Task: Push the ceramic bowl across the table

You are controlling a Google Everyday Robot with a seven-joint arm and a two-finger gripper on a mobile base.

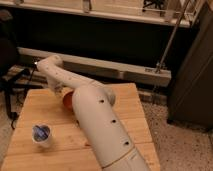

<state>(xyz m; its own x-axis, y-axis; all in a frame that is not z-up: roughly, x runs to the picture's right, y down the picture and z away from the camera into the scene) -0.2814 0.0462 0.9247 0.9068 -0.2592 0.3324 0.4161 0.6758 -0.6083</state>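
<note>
The orange-red ceramic bowl (pixel 67 99) sits on the far middle of the bamboo table (pixel 35 110). Only its left part shows, the rest is hidden behind my thick white arm (pixel 102 127). The arm rises from the near edge, bends at an elbow (pixel 48 65) above the table's far left, and comes back down toward the bowl. My gripper is at the end of that last link, right by the bowl's far side, in view just left of the thick arm.
A clear cup with blue contents (pixel 41 134) stands near the table's left front. A dark low wall and a white rail (pixel 115 67) run behind the table. A dark cabinet (pixel 192 85) stands to the right on speckled floor.
</note>
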